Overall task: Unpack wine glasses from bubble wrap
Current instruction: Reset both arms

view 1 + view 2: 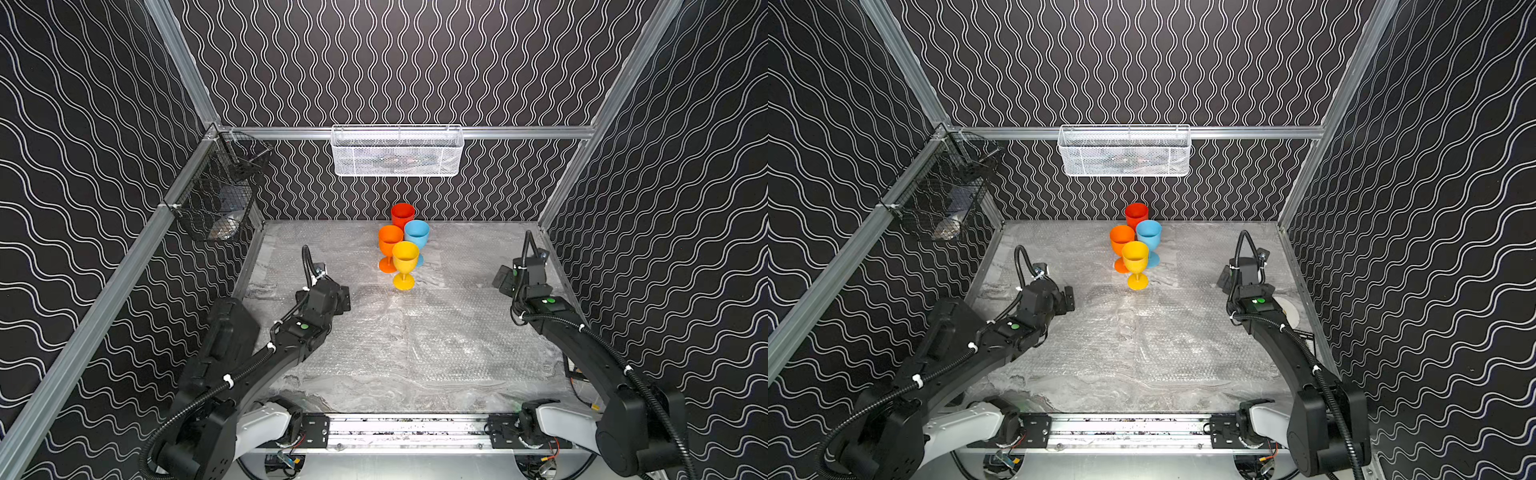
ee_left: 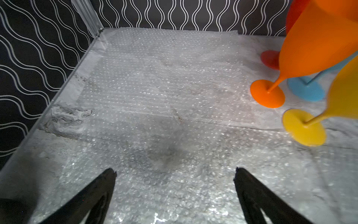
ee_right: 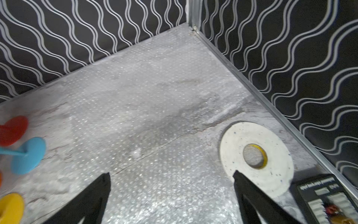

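Jaws wide and empty on left gripper (image 2: 174, 170) and right gripper (image 3: 170, 173); snagging the loose bubble wrap (image 2: 155, 77) could topple the closely bunched glasses (image 1: 405, 254)

Goblet cluster (image 1: 404, 254) rear-centre; foreground apparently open.

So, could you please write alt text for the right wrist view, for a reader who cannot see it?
The right gripper hangs open and empty over flat bubble wrap spread on a grey marbled tabletop. A white tape roll lies near one fingertip, and the round feet of the red goblet, blue goblet and yellow goblet show at one edge.
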Action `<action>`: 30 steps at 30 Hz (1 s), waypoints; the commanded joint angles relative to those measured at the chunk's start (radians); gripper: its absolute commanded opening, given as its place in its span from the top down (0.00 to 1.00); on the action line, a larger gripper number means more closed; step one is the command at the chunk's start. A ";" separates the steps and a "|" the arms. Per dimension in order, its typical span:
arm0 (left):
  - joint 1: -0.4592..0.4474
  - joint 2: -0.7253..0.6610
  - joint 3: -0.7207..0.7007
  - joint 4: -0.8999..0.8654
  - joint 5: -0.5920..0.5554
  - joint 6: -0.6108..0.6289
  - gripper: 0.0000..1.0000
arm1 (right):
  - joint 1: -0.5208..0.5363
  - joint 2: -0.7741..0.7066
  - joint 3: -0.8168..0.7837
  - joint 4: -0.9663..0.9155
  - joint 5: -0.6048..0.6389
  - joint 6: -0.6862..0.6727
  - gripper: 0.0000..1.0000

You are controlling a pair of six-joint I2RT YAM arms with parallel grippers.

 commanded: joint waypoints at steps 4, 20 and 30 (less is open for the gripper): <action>0.020 -0.034 -0.113 0.201 -0.153 0.098 0.01 | -0.025 0.015 -0.094 0.200 0.112 0.044 0.00; 0.139 0.502 -0.377 1.354 0.051 0.379 0.01 | -0.115 0.125 -0.364 0.812 0.001 -0.208 0.00; 0.145 0.554 -0.326 1.303 0.081 0.390 0.01 | -0.125 0.367 -0.430 1.191 -0.166 -0.310 0.00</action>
